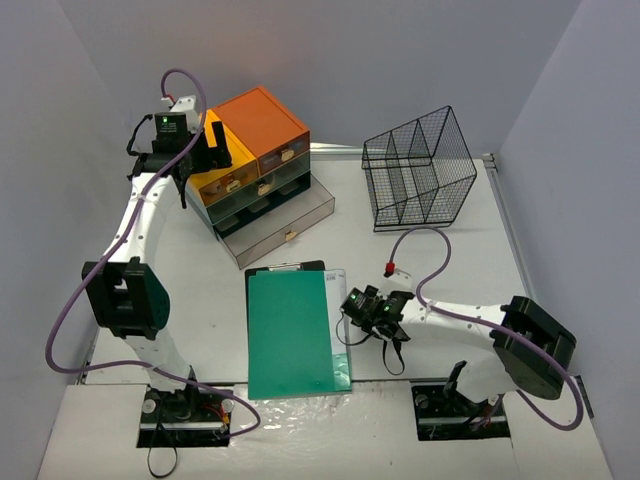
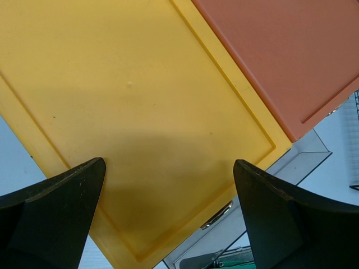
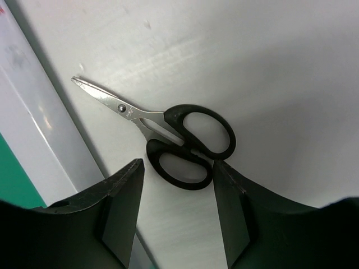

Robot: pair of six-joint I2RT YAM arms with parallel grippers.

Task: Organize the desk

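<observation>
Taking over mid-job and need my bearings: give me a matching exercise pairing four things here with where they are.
1 scissors
2 black wire basket
3 left end effector
4 green clipboard

A over yellow drawer top
B far right of desk
C below right end effector
D near middle of desk

Pairs: 1-C, 2-B, 3-A, 4-D

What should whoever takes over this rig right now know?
Left gripper: open, empty, above the yellow-and-orange plastic drawer unit.
Right gripper: jaws astride a handle loop of the black-handled steel scissors on the flat white desk; grip unclear.
Green-sheeted clipboard beside them; black wire basket far right; clear bottom drawer pulled out.
Nothing visibly put away yet; scissors and clipboard probably remain.
</observation>
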